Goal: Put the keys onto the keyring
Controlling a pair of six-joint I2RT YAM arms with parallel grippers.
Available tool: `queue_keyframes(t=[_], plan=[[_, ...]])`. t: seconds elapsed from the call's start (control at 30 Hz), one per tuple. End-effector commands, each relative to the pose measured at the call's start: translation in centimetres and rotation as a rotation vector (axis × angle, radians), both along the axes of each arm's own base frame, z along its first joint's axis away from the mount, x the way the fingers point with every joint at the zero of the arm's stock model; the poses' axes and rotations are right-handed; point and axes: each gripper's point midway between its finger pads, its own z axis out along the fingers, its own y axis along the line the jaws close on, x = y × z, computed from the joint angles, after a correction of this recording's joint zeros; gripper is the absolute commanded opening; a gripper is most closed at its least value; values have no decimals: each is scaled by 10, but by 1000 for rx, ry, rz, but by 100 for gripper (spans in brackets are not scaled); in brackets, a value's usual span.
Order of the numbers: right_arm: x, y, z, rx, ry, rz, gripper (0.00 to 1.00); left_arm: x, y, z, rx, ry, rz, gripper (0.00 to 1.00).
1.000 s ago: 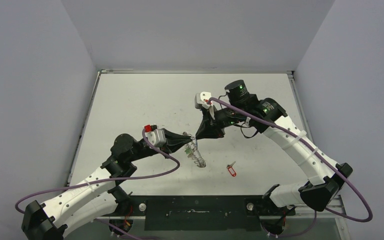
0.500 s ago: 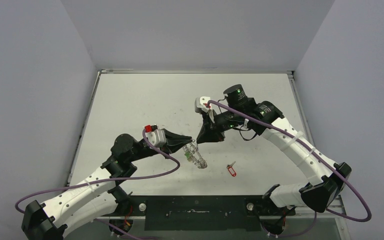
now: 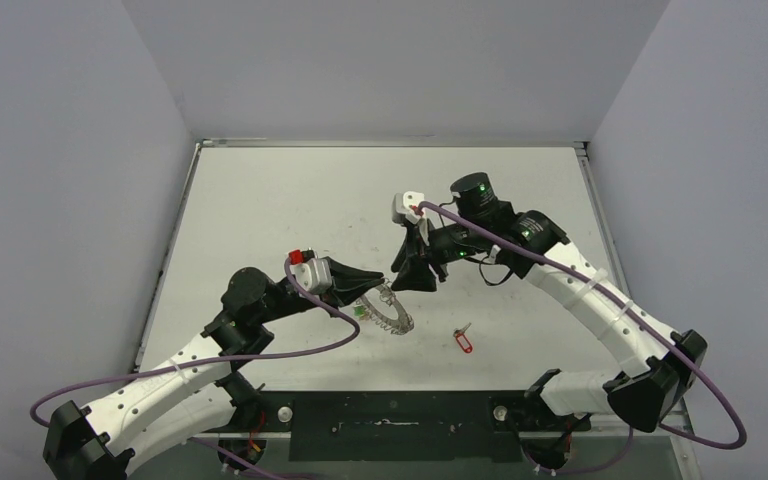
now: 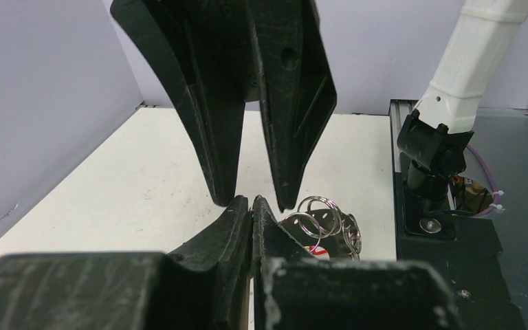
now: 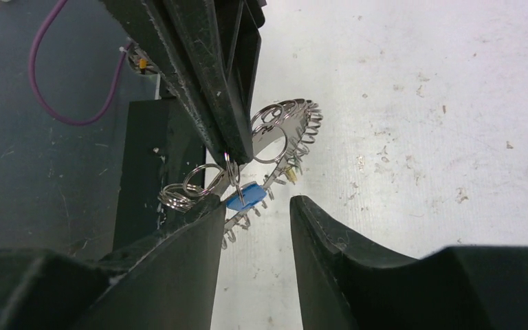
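loop-edged grey keyring [image 3: 388,313]; blue-tagged key [image 5: 246,197]

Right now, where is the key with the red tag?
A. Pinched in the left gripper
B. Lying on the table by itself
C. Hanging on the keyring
B: the key with the red tag lies flat on the table, with nothing holding it.
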Motion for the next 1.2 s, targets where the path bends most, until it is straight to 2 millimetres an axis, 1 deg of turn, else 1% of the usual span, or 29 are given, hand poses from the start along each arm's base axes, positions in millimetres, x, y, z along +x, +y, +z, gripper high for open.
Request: queue_keyframes(t=[0.0,0.07,0.17,0.27,0.3,0.37,0.67,0.8,0.97,1.13,1.17], plan=[[4,-4,36,111,-158,-32,42,-5,4,37,-92,-90,-3,0],[1,-3,45,152,-181,-26,43,-5,4,37,-93,-92,-2,0],[-2,1,49,194,-175,-7,42,-5,4,37,-92,-92,-2,0],[-4,4,49,208,-155,12,36,-6,4,38,-93,-92,-4,0],[-5,5,49,210,-151,19,33,-5,4,39,-95,-95,-1,0],[-5,7,46,209,-139,30,33,-5,5,39,-96,-97,2,0],[-9,12,34,193,-101,57,36,-5,5,40,-97,-100,3,0],[-8,12,24,171,-92,50,35,-5,5,41,-98,-102,4,0],[-7,13,18,160,-90,51,31,-5,5,43,-100,-107,1,0],[-5,18,21,175,-94,58,27,-6,4,43,-102,-102,-6,0],[-4,19,21,178,-95,57,25,-6,4,43,-102,-102,-5,0]])
